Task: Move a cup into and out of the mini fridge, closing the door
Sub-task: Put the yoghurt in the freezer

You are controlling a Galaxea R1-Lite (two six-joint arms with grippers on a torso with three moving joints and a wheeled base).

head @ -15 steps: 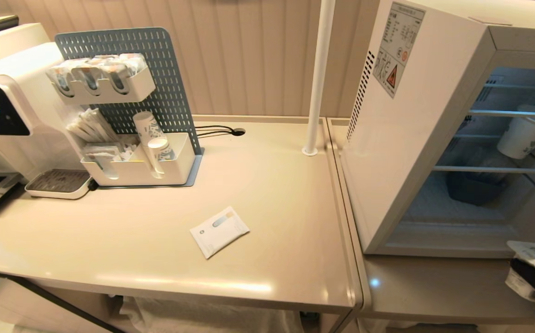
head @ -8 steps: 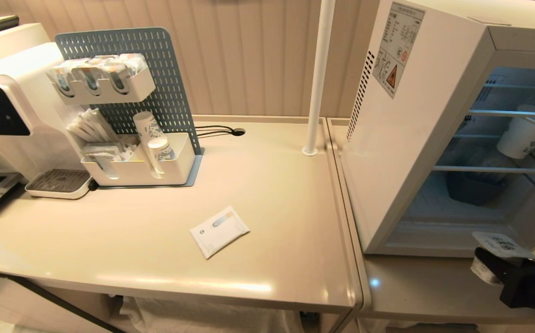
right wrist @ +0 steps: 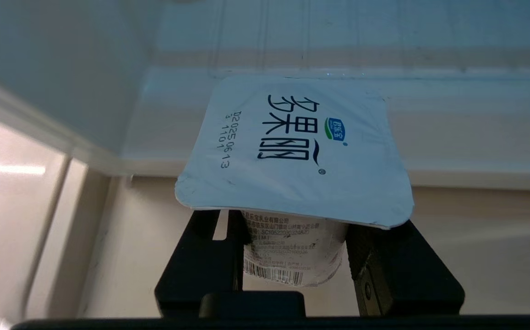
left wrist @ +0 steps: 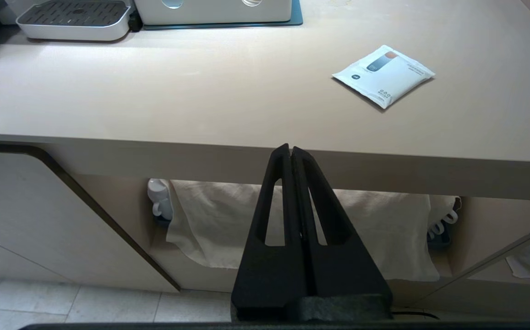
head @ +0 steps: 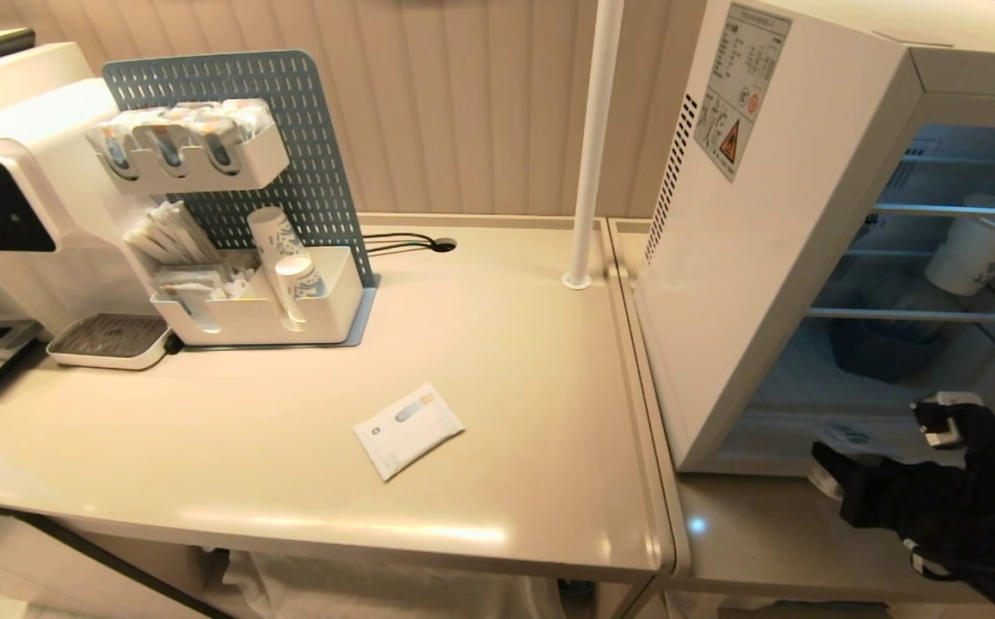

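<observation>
The right gripper (head: pixel 841 477) clamps the cup (right wrist: pixel 292 160) by its sides, foil lid up, just at the lower front edge of the mini fridge (head: pixel 772 215), whose front stands open; the cup is not yet on a shelf. A paper cup (head: pixel 974 249) rests on a wire shelf (head: pixel 910 315) inside. The left gripper (left wrist: pixel 291 156), fingers pressed together and empty, hangs below the front edge of the table (head: pixel 291 464), on which a white sachet (head: pixel 408 430) lies.
</observation>
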